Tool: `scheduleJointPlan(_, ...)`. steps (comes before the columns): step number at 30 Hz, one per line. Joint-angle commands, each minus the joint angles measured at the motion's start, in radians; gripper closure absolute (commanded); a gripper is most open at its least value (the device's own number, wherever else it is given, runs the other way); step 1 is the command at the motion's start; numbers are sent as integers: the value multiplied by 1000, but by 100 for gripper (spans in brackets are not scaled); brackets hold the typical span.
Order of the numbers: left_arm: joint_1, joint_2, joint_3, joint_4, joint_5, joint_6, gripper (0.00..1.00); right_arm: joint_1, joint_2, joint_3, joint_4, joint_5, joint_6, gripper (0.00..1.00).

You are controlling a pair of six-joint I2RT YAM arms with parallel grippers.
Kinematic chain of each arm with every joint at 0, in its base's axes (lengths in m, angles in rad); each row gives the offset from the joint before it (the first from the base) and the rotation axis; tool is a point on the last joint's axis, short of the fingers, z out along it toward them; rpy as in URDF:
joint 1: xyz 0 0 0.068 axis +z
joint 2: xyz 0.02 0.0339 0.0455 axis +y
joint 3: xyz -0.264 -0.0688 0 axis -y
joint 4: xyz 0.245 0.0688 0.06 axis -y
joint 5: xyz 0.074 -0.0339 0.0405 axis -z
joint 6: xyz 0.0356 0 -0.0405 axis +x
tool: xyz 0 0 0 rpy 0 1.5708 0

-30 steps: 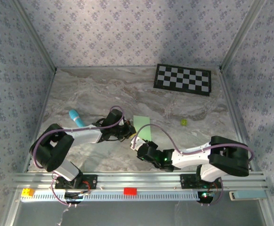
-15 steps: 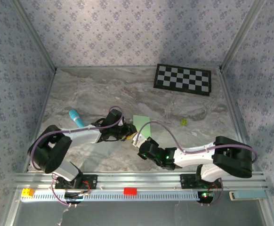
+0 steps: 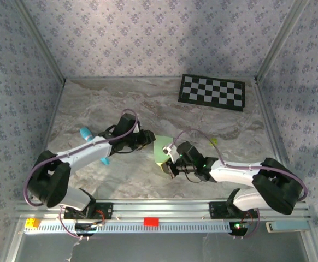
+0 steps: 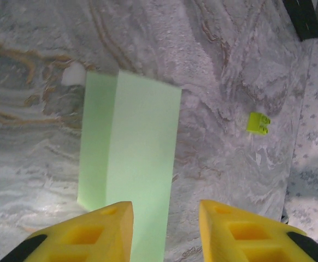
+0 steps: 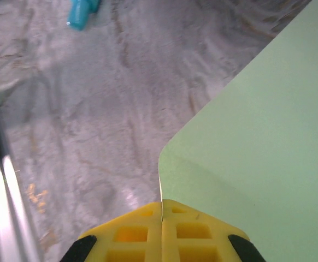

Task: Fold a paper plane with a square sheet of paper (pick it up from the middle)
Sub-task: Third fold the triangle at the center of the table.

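Note:
The square sheet of paper (image 3: 161,149) is pale mint green and folded into a narrow band. It lies at the table's middle, between both grippers. My right gripper (image 5: 162,204) is shut on the sheet's near edge (image 5: 257,131); from above, this gripper (image 3: 169,165) sits at the paper's near right corner. My left gripper (image 4: 164,210) hovers open over the band (image 4: 131,158), its yellow fingertips (image 4: 112,221) apart with nothing pinched. From above, the left gripper (image 3: 149,140) stands at the sheet's left side. No dart shape shows.
A cyan-blue stick (image 3: 84,132) lies left of the paper, partly under the left arm, also visible in the right wrist view (image 5: 82,12). A small yellow-green brick (image 3: 213,141) sits to the right. A checkerboard (image 3: 212,91) lies at the back right.
The left gripper has opened and its arm has stretched out towards the back. The right gripper has shut on the paper's edge and turned, staying in about the same place.

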Motion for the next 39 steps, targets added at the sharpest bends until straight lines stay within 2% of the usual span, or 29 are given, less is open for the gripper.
scheduleJointPlan(1,7,65,76,-38,61,76,69,-26,29,11,4,-197,65,100)
scheduleJointPlan(6,5,185,152,-28,134,109,78,-39,59,10,19,-210,84,100)
scheduleJointPlan(12,0,313,184,-12,171,124,87,-58,67,-6,43,-211,100,100)
scheduleJointPlan(24,-22,466,213,-52,148,170,93,-94,86,-1,19,-213,105,100)
scheduleJointPlan(39,-28,499,221,-96,125,210,95,-171,170,55,-52,-192,105,100)
